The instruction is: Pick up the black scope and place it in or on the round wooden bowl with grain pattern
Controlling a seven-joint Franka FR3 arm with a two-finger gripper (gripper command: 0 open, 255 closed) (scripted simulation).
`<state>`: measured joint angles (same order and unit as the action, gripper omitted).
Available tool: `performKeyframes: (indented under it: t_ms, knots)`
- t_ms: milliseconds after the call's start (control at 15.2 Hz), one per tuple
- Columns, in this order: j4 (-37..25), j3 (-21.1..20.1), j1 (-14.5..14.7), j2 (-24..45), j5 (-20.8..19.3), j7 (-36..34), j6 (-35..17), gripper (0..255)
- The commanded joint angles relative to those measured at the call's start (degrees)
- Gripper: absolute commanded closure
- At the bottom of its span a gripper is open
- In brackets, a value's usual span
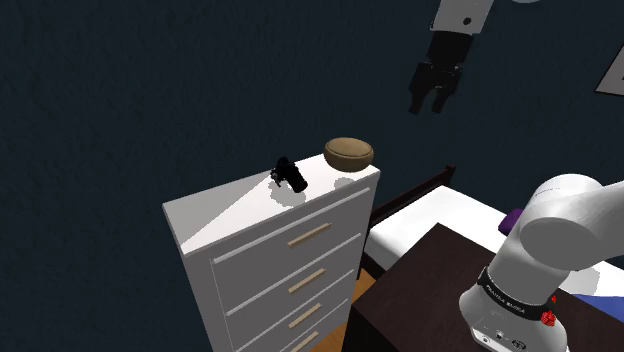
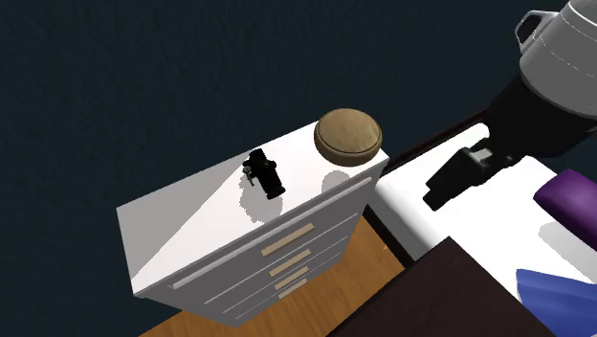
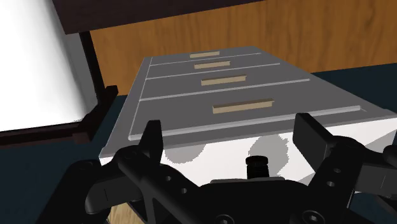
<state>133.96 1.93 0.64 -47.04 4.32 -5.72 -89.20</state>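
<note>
Open air over dresser [image 1: 230,215], bowl [image 1: 349,152] apart from scope [image 1: 291,175].

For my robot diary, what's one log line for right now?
gripper: open, high over dresser | scope: lying on dresser, not held | bowl: on dresser corner

In the shoulder view, the white arm [image 1: 560,230] leaves the frame at the right edge and re-enters at the top, so its middle links are cut off. The white dresser [image 1: 230,215] loses its lowest drawers at the bottom edge. In the second exterior view, a purple thing [image 2: 569,196] and a blue thing [image 2: 560,292] are clipped by the right edge and cannot be identified. In the wrist view, the black scope [image 3: 257,164] sits mostly hidden behind the body of the gripper [image 3: 230,130].
</note>
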Motion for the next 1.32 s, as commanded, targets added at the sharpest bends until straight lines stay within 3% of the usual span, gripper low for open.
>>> performKeyframes:
  t_ms: [0, 594, 1254]
  knots:
    - [0.00, 0.00, 0.00, 0.00, 0.00, 0.00, 0.00, 0]
    - [-2.28, -2.22, 1.13, 16.91, 1.85, -1.54, -14.27, 0]
    - [-12.18, -4.08, 2.13, 38.23, 2.67, -3.27, -25.31, 0]
